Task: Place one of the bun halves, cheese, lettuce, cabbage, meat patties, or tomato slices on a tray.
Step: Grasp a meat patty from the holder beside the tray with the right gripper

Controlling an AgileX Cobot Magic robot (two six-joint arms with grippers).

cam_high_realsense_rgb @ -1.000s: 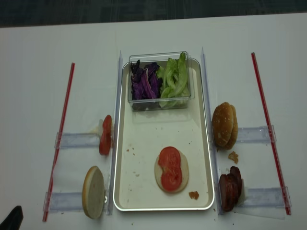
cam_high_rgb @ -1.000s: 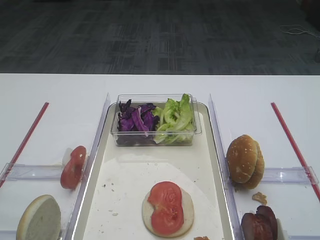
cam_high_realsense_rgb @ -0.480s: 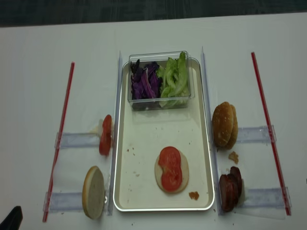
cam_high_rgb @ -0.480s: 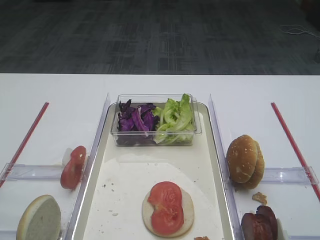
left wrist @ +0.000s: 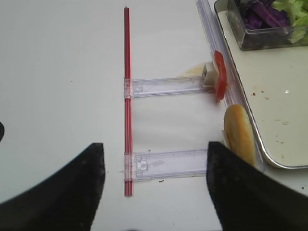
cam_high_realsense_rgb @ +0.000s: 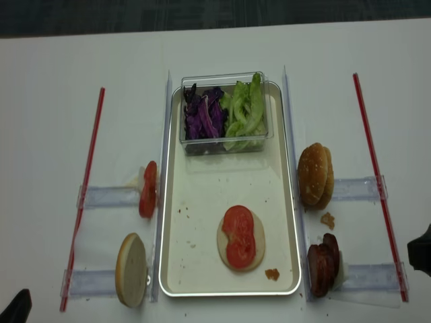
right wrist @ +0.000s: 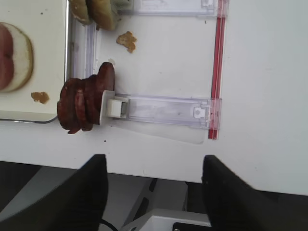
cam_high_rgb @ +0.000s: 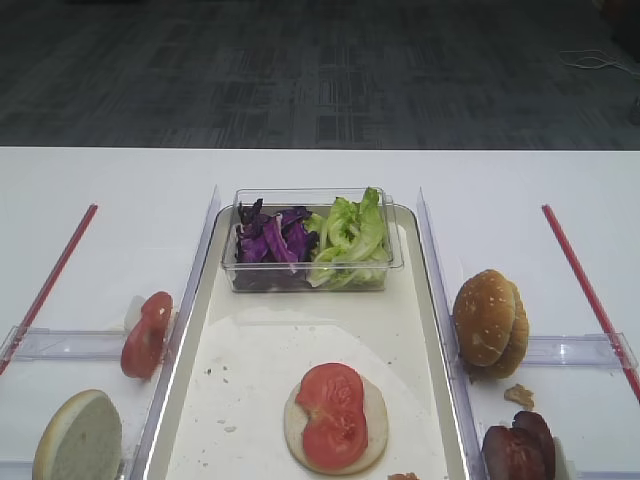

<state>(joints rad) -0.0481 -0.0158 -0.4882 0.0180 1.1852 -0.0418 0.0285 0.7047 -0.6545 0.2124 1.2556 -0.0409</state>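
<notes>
Sliding in at the near right, my right gripper (cam_high_realsense_rgb: 421,250), jaws apart and empty, approaches the stacked reddish-brown round meat patties (cam_high_realsense_rgb: 322,265); my left gripper (left wrist: 154,159) idles, also spread and empty.

White table (cam_high_rgb: 120,180), dark carpet (cam_high_rgb: 300,70)

This looks like a robot test room in an office or a lab, not a real kitchen. The white table (cam_high_rgb: 100,180) is plain, and behind it the floor is covered with dark grey carpet tiles (cam_high_rgb: 320,70). On the table, red strips (cam_high_realsense_rgb: 86,188) and clear plastic rails (left wrist: 166,86) mark fixed places for the food. Such guides, just in front of each wrist camera's pincer, belong to an experiment setup.
</notes>
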